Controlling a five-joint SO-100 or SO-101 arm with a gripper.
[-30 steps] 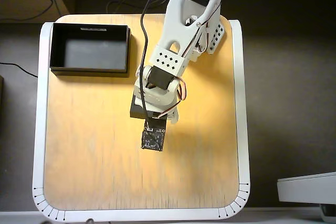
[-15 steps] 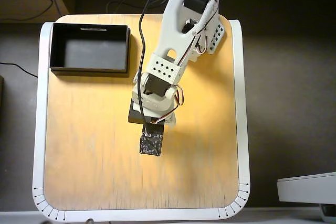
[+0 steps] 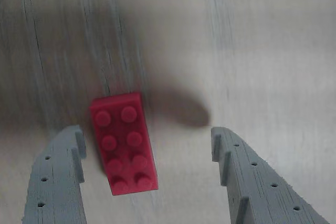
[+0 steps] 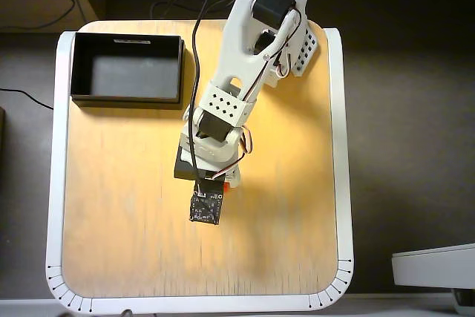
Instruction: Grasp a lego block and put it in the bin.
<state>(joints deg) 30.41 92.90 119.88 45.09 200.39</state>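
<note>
The pincer (image 3: 144, 156) stands wide apart in the wrist view, its two grey fingers rising from the bottom edge, one at the left (image 3: 60, 182) and one at the right (image 3: 252, 182). Between them lies the block (image 3: 123, 142), flat on the bench (image 3: 252, 51) with its studs up, two rows of four. It sits much nearer the left finger, just beside it with a thin gap showing, and well apart from the right one. Its long side runs roughly along the fingers, tilted a little. Nothing is clamped. A soft dark shadow lies on the wood just past the block's far right corner.

In the overhead view the arm (image 4: 249, 57) reaches down from the top edge over the middle of the bench (image 4: 126, 206), and the wrist with its small circuit board (image 4: 206, 207) covers the pincer itself. Only a sliver of the block (image 4: 228, 185) shows by the wrist's right side. The bin (image 4: 126, 99) stands at the bench's upper left corner, well apart from the arm's tip, with a pale label (image 4: 132, 41) on its far rim. A black cable (image 4: 197, 57) runs down along the arm.
</note>
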